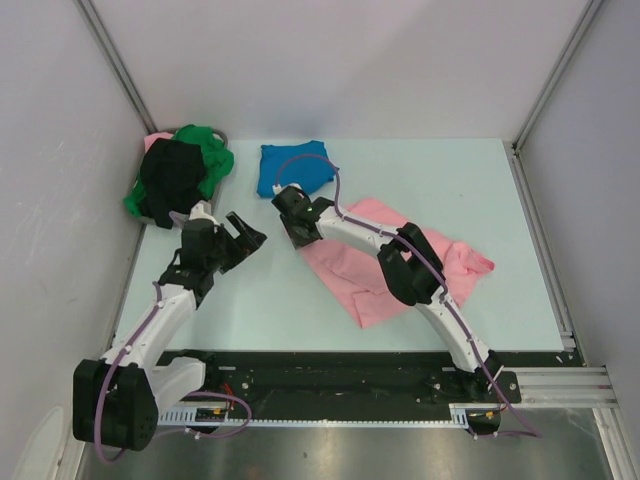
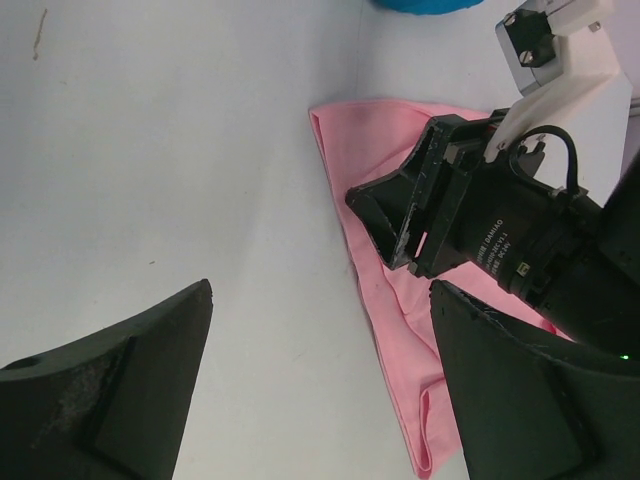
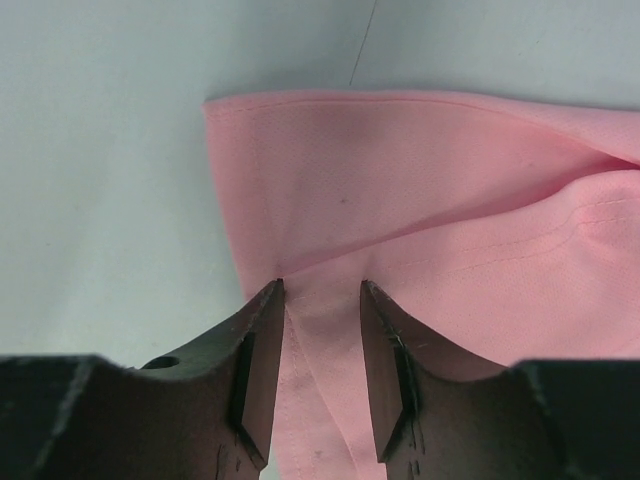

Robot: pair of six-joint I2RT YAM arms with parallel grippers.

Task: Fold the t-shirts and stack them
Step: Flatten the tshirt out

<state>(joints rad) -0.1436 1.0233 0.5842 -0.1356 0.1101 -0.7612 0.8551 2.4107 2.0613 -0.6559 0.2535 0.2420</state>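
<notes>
the table (image 1: 500, 190) is a pale, slightly mint sheet, matte and plain, boxed in by light grey walls (image 1: 350, 60) on three sides, with slanting aluminium posts (image 1: 113, 60) running up the two far corners. along the near edge runs a black mounting rail (image 1: 330, 372) that carries both arm bases, and below it lies a strip of brushed metal (image 1: 350, 450). the pink t-shirt (image 1: 345, 275) lies spread and rumpled right of the table's middle, partly under the right arm. the blue t-shirt (image 1: 290, 168) sits as a small bundle near the far edge, just beyond the pink one and apart from it. the green t-shirt (image 1: 212, 150) and the black t-shirt (image 1: 172, 175) are heaped together in the far left corner, black on top of green. the right gripper (image 3: 322, 290) is down at the left border of the pink cloth, its jaws a narrow way apart astride a strip of fabric, with a crease running off from one fingertip; the gap between the pads shows plainly. the left gripper (image 1: 243, 243) hangs over bare table left of the pink shirt, jaws spread wide and holding nothing.
</notes>
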